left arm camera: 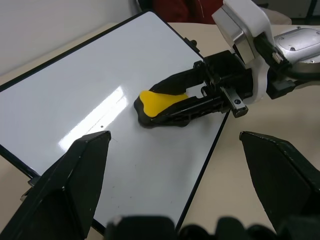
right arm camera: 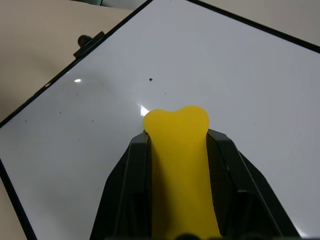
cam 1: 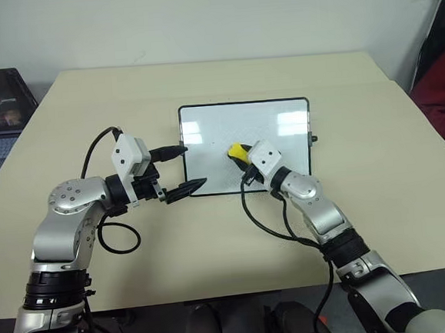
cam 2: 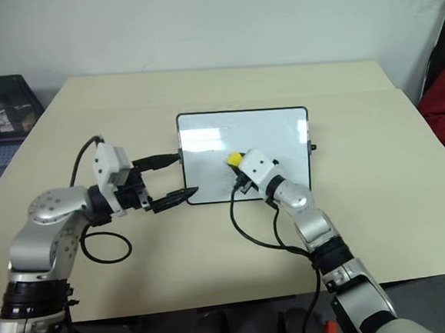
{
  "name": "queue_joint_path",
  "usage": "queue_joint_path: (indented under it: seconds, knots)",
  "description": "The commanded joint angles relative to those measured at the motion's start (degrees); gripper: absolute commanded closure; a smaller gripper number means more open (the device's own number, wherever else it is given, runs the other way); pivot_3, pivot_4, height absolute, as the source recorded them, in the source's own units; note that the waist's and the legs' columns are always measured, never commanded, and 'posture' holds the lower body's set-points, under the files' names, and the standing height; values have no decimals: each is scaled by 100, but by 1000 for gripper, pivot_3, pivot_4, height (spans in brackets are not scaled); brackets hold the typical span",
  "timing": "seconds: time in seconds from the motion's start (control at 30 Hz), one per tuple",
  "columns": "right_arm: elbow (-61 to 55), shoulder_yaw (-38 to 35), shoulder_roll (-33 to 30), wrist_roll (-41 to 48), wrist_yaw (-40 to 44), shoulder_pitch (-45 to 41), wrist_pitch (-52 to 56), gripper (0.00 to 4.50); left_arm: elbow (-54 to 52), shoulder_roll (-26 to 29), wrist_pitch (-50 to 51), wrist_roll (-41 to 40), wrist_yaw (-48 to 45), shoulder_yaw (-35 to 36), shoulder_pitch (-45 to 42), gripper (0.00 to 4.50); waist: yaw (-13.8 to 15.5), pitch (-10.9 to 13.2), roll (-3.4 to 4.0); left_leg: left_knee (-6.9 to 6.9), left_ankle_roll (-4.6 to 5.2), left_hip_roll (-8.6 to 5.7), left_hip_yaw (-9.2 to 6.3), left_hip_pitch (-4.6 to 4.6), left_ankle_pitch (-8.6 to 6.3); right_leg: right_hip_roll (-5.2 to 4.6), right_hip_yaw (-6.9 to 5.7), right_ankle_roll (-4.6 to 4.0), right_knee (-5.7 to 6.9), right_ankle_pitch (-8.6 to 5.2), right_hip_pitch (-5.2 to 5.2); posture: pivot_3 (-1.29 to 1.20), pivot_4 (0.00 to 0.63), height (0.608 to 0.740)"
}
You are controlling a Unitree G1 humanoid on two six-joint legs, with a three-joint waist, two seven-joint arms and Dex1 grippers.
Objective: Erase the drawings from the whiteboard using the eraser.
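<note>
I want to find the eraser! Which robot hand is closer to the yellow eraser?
The right. The right end effector is shut on the yellow eraser over the whiteboard; the left end effector sits open at the board's left edge.

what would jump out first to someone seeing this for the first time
The bright yellow eraser pinched in the right tool, pressed onto the middle of the whiteboard. That glossy board lies in the middle of the beige table, with only tiny dark specks on it. At its left edge the left tool hangs open, its two fingers spread apart.
</note>
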Motion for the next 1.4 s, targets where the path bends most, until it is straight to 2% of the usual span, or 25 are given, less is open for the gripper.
queue_joint_path:
  seconds: [0.03, 0.13, 0.37, 0.6, 0.87, 1.03, 1.17, 1.23, 1.33, 1.4]
  knots:
    - [-1028, -419, -120, 155, -124, -242, 261, 3374, -126, 17, -62, -23, 9, 99, -61, 0, 25, 0, 0, 0, -1, 0, 0, -9, 0, 0, -1, 0, -1, 0, -11, 0, 150, 740]
    - [-971, -715, -359, 39, -355, -311, 198, 3374, -137, -26, -72, -27, 27, 75, -45, 0, 67, -1, -1, -4, -3, 0, 3, -15, 0, 0, -1, 0, -22, 0, -12, 0, 150, 740]
    - [449, -900, -558, 47, -564, -103, -339, 3375, -97, -61, -112, -11, 12, 64, -71, 0, 69, -1, -1, -4, -3, -3, 12, -13, -2, -2, 5, 1, -26, -1, -9, 0, 150, 740]
    - [1222, -567, -534, -170, -512, 405, -955, 3377, -75, -75, -146, -10, 10, 69, -76, 0, 48, -7, -10, -1, -2, -2, 8, 17, -2, -1, 2, 2, -23, -1, 25, 0, 150, 740]
    - [1058, 177, -194, -386, -294, 911, -1120, 3377, -41, -82, -175, -6, 8, 74, -91, 0, -62, -13, -19, -2, 0, 1, 0, 120, -2, -2, 4, 21, -21, -11, 115, 0, 150, 740]
    - [-195, 90, -150, -190, -180, 648, -720, 3377, -35, -38, -192, 31, 67, 158, 21, 0, -66, -1, -4, -2, 5, 0, -3, 123, 2, -2, 5, 22, -21, -12, 119, 0, 150, 740]
    - [-991, -120, -170, -35, -104, 215, -160, 3378, -10, 23, -197, 85, 169, 284, 152, 0, -61, 1, -2, -4, 3, 0, -4, 41, 1, -2, 3, 13, -15, -6, 44, 0, 150, 740]
    - [-1101, -158, -182, -31, -91, 44, 17, 3378, -29, 79, -152, 90, 183, 316, 222, 0, -37, 0, -2, -3, -1, 0, -4, -6, 3, 1, -2, -2, -9, 2, -4, 0, 150, 740]
    - [-856, -168, -194, -108, -114, -393, 101, 3378, -8, 253, -121, 180, 204, 393, 383, 0, -17, 0, -2, -12, -14, 1, -1, -12, 2, 1, -4, 6, -27, -3, -8, 0, 150, 740]
    - [-273, -154, -161, -200, -231, -755, -51, 3378, 14, 327, -140, 207, 273, 510, 455, 0, -6, 0, -2, -15, -19, 1, 4, -12, -2, 0, 1, 9, -33, -6, -9, 0, 150, 740]
